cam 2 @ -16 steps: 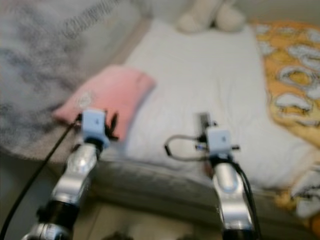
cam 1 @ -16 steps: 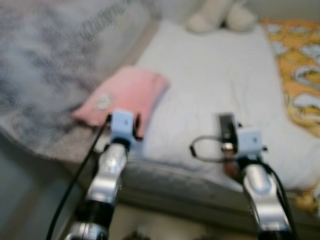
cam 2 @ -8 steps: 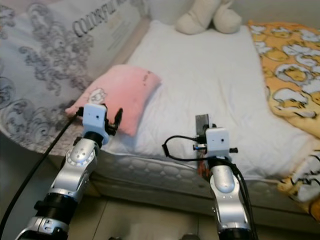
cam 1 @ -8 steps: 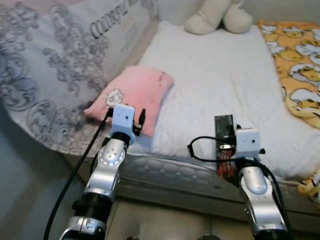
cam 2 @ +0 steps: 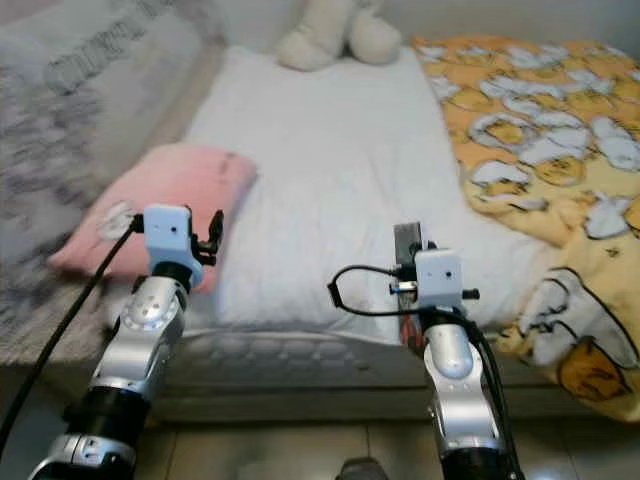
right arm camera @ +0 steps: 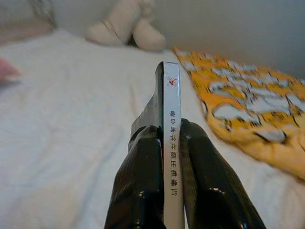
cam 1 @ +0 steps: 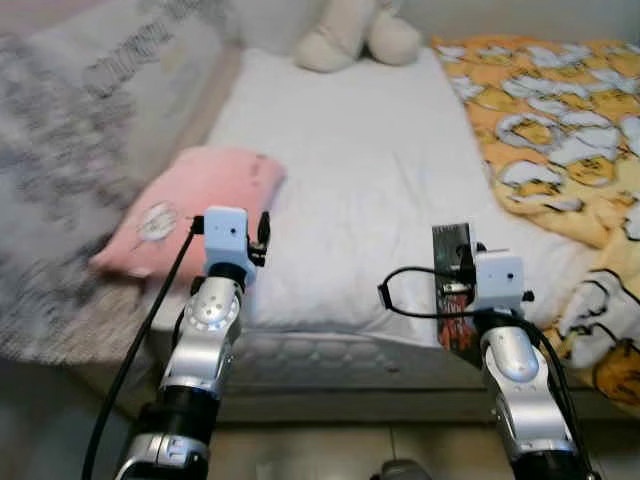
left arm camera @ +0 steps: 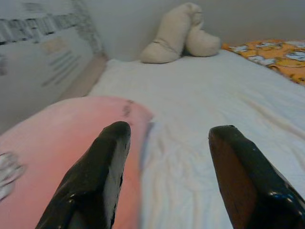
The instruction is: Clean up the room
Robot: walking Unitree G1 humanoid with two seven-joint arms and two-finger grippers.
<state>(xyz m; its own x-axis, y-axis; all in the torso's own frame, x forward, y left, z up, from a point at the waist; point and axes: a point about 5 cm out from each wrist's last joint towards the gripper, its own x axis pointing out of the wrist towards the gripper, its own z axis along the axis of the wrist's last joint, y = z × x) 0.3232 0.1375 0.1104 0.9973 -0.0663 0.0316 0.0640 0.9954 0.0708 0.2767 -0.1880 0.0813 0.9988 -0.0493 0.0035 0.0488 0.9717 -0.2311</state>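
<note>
Right pincer (right arm camera: pixel 172 143) clamped thin book (right arm camera: pixel 170 124) by its spine edge: stiff, light, probably slippery; left pincer (left arm camera: pixel 167 157) gaped empty over pink pillow (left arm camera: pixel 62 143)

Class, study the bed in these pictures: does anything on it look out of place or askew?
Yes. The pink pillow lies crooked at the bed's left edge, near the head. The orange blanket is rumpled along the right side and spills over the mattress edge. The right tool grips a thin book; the left tool is open.
</note>
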